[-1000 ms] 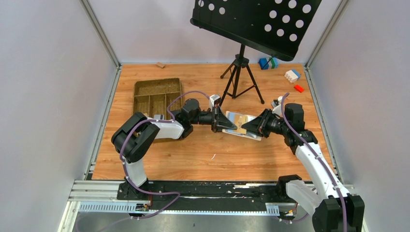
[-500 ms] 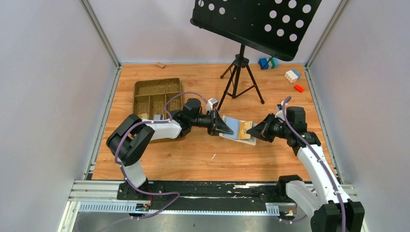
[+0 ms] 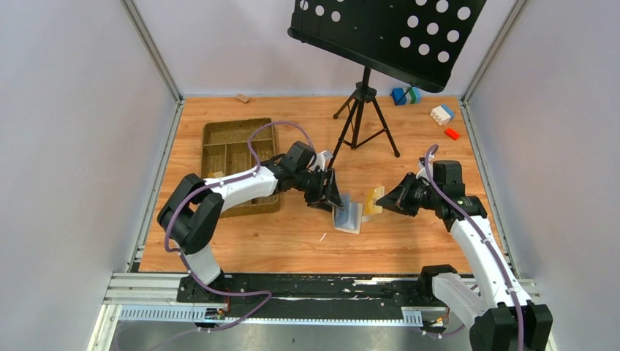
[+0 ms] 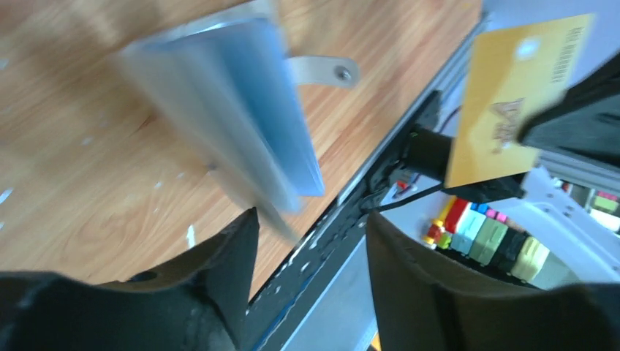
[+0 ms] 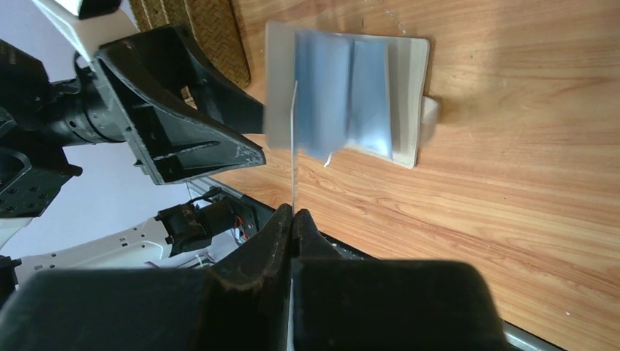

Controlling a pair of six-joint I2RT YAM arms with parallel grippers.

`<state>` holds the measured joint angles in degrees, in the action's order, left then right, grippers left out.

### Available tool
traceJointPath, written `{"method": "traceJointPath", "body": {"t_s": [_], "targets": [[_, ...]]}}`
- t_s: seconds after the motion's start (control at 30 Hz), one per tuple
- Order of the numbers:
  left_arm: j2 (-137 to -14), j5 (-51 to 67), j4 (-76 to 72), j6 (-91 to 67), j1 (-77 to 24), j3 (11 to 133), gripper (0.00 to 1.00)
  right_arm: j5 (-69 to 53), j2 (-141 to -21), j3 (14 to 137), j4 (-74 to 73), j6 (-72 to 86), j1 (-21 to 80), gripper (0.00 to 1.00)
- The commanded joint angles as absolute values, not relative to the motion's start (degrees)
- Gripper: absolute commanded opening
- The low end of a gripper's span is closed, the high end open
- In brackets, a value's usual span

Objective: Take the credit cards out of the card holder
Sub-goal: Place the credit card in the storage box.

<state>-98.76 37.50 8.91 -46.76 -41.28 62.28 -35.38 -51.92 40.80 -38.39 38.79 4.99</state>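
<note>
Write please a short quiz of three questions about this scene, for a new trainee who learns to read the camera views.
1. True or false: the right gripper is shut on the orange-yellow card, and the card is clear of the card holder.
2. Which is nearest to the card holder? A. the woven tray. B. the left gripper. C. the toy bricks.
3. Fill in: the inside of the card holder is light ____.
Key: 1 true; 2 B; 3 blue.
</note>
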Motion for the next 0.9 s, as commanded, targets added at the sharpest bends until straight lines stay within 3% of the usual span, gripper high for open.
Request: {"method": "traceJointPath", "body": {"t_s": [0.0,0.13,0.23,0.57,0.87], "targets": [[-97.72,29.72,25.28,-35.1,-41.67,65.83,0.67,-37.14,-52.59,43.37,-35.53,37.39,4.83,0.0],[-95.54,22.46,32.99,-29.61,-41.66,69.01,0.7,-39.36,-53.27,43.08,-32.87,38.02,4.86,0.0],[-93.11,24.47,31.22,-30.12,-41.58,68.54,0.7,-40.96,-53.96,43.07,-30.76,38.65,4.92,0.0],[-84.32,42.05,-8.87,-52.02,-41.57,56.87,0.71,-49.44,-54.25,42.55,-18.15,43.71,6.8,0.0],[-86.25,45.1,-23.55,-66.26,-41.62,54.76,0.63,-55.57,-51.54,40.69,-6.05,49.57,7.34,0.0]]}}
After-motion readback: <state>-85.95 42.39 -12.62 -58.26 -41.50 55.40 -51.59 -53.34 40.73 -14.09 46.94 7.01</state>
